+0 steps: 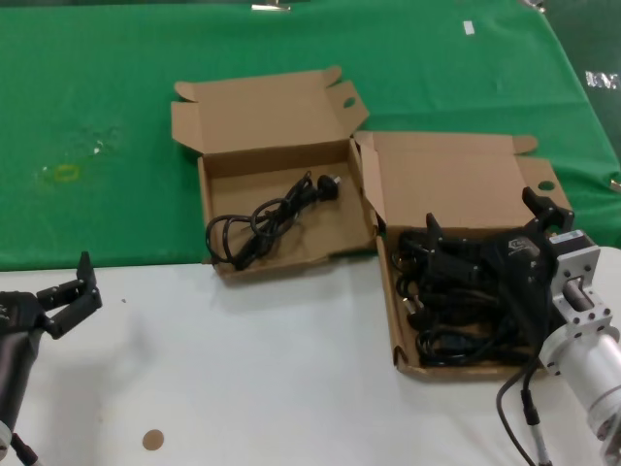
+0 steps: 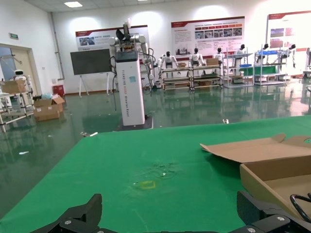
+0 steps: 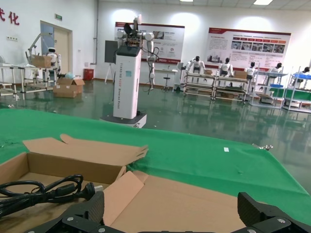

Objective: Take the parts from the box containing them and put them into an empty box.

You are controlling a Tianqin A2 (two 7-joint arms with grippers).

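Several black cable parts (image 1: 451, 316) lie heaped in the right-hand box (image 1: 456, 370), the one with a straight front wall. My right gripper (image 1: 485, 218) hangs open just above that heap, with nothing between its fingers. In the right wrist view the right gripper (image 3: 175, 218) faces this box's raised lid (image 3: 194, 199). The left-hand box (image 1: 262, 116), its front wall warped, holds one coiled cable (image 1: 262, 223), which also shows as a cable (image 3: 43, 191) in the right wrist view. My left gripper (image 1: 68, 291) stands open over the white table at the near left.
Both boxes straddle the line between the green cloth (image 1: 97, 116) and the white table (image 1: 243, 369), almost touching each other. A small brown disc (image 1: 153, 440) lies near the front edge. In the left wrist view the left-hand box (image 2: 272, 179) sits beyond the left gripper (image 2: 170, 223).
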